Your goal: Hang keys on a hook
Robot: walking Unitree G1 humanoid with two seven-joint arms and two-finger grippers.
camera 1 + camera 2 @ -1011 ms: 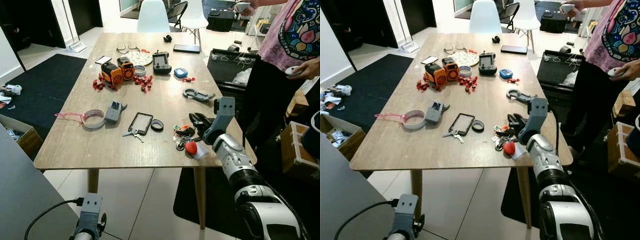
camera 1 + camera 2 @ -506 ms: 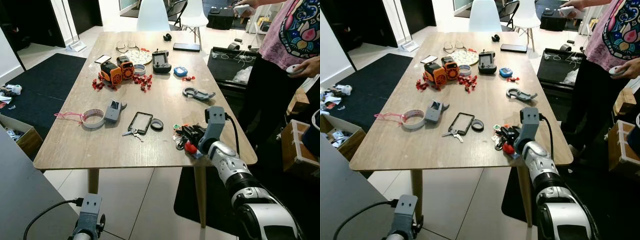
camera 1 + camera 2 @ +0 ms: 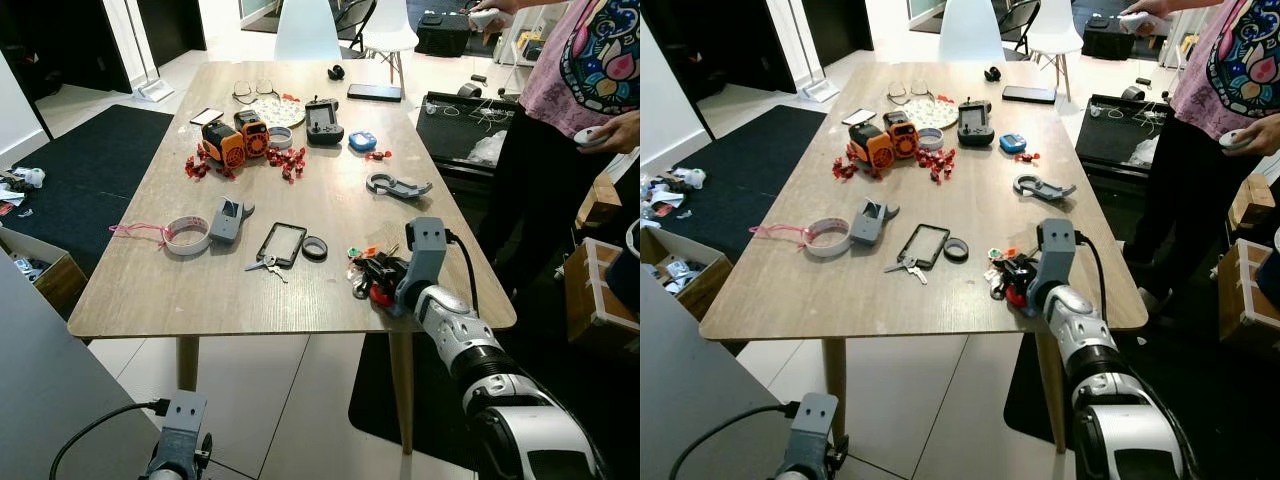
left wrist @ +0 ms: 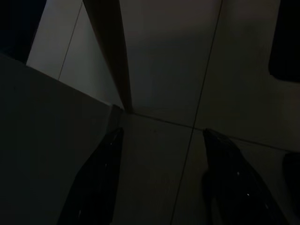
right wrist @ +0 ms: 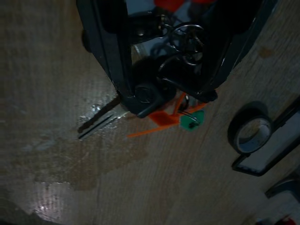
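A key bunch (image 3: 370, 272) with rings, a black fob, a red ball and orange and green tags (image 5: 185, 117) lies near the right front edge of the wooden table (image 3: 200, 300). My right gripper (image 3: 386, 282) is down on it, its black fingers (image 5: 110, 56) open on either side of the bunch (image 5: 180, 70). A smaller pair of silver keys (image 3: 265, 266) lies further left by a black phone case (image 3: 281, 244). My left gripper (image 4: 159, 136) hangs open below the table, over the tiled floor.
A grey carabiner clip (image 3: 397, 185), tape rolls (image 3: 187, 237), orange gadgets (image 3: 235, 140), a controller (image 3: 322, 122) and red bits are spread over the table. A person (image 3: 590, 90) stands at the table's right side. White chairs (image 3: 305, 30) stand at the far end.
My right gripper has moved down from above the key bunch onto it. The left arm has not moved.
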